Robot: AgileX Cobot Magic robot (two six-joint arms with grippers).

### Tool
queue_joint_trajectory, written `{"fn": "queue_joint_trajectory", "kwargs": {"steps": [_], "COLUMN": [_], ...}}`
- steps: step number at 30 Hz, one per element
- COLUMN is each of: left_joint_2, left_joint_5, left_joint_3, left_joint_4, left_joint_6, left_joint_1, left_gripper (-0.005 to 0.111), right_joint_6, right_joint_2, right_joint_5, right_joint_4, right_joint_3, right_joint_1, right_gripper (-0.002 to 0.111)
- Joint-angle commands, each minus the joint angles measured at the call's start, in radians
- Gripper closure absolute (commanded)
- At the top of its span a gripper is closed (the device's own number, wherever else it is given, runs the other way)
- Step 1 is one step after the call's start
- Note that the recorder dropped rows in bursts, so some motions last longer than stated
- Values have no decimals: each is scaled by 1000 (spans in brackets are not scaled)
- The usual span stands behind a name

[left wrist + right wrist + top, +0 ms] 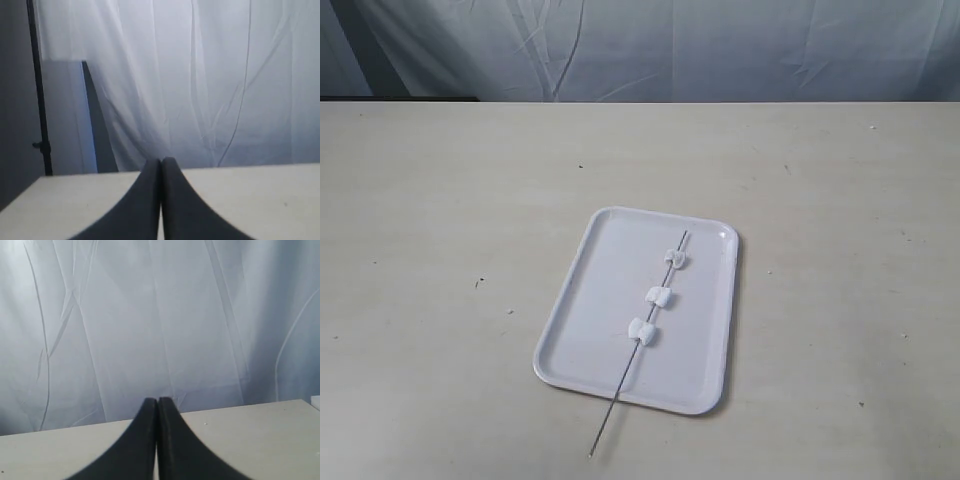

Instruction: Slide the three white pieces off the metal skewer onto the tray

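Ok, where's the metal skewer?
Exterior view: the metal skewer lies diagonally on the tray, right of centre, through the three white pieces, near end past the rim.

The left gripper (160, 161) has its two dark fingers (142, 202) pressed together, tips meeting along a thin seam with no gap between them. The right gripper (157, 400) is in the same state, its fingers (176, 447) closed tip to tip. Nothing is pinched between either pair. Both grippers seem to point roughly level and forward rather than downward, though the wrist views show only the finger ends, so the arms' pose cannot be told.
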Motion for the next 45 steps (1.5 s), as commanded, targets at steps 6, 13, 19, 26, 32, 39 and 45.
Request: {"fn": "queue_joint_trajectory", "kwargs": {"steps": [6,13,19,26,32,39,45], "left_joint_2": [-5,-5,-5,-5,-5,55,306], "left_joint_5": [-171,-285,-310,-345,-362,-329,-504], "left_joint_3": [3,3,3,3,3,-92,-256], "left_joint_4": [1,1,1,5,15,600,1188], "left_joint_6": [0,0,-106,-388,-420,-966,-1451], "left_joint_1": [3,3,3,3,3,3,3], "left_gripper": [107,107,107,107,107,107,106], "right_joint_6": [0,0,54,82,82,82,82], "right_joint_2": [-8,-8,-8,-8,-8,-8,-8], "right_joint_5": [-36,-80,-83,-3,59,120,273], "right_joint_4": [3,3,165,289,402,483,483], "right_joint_3": [1,1,1,1,1,1,-69], "right_joint_1": [-6,-4,-4,-4,-3,-3,-3], "right_gripper": [109,109,109,109,109,109,109]}}
